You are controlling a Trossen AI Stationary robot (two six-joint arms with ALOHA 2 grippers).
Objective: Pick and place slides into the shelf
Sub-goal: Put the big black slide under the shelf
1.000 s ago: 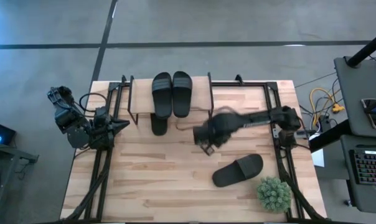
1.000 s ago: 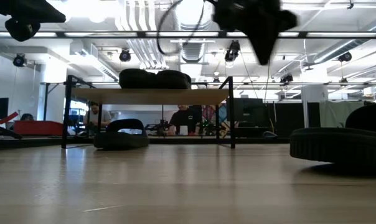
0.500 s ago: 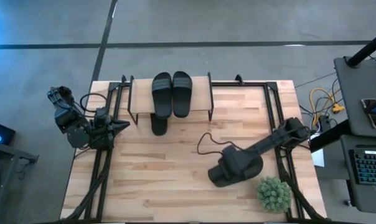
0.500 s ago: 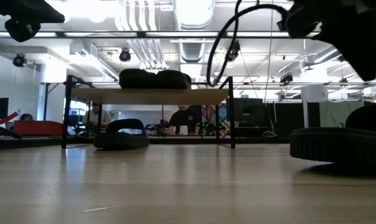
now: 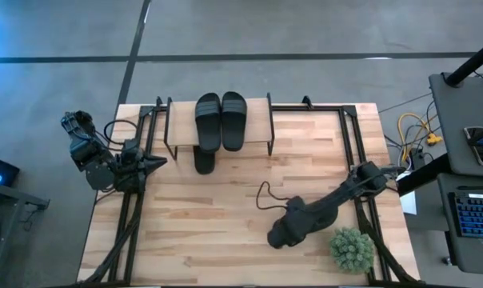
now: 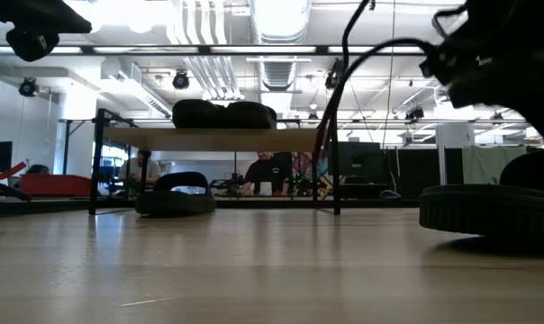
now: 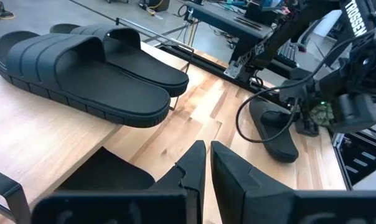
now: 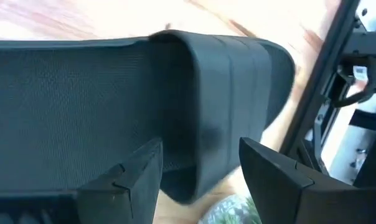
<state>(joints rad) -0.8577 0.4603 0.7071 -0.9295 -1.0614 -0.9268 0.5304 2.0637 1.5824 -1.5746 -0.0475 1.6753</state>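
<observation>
Two black slides (image 5: 221, 120) lie side by side on the shelf's wooden top (image 5: 257, 122). Another slide (image 5: 204, 160) rests sole-down on the table under the shelf's front edge, seen too in the low view (image 6: 175, 194). One more slide (image 8: 231, 93) lies on the table at the near right. My right gripper (image 8: 200, 177) is open over it, with a finger on each side of the strap's edge. My left gripper (image 7: 208, 163) is shut and holds nothing, at the table's left beside the shelf. My right gripper comes at the near-right slide from above, its two fingers (image 8: 135, 177) spread to either side of the strap (image 8: 203, 130). I cannot tell whether they touch it. The slide lies flat with its sole on the table (image 6: 488, 212).
A small green plant (image 5: 352, 250) stands at the near right corner, close to the slide under my right gripper. A black cable (image 5: 265, 196) loops off the right arm. Black frame rails (image 5: 355, 144) run along both table sides. Bare tabletop lies in the middle.
My right gripper has swung from in front of the shelf's right end toward the table's near right and come down over the slide lying there. The slides and my left arm have stayed put.
</observation>
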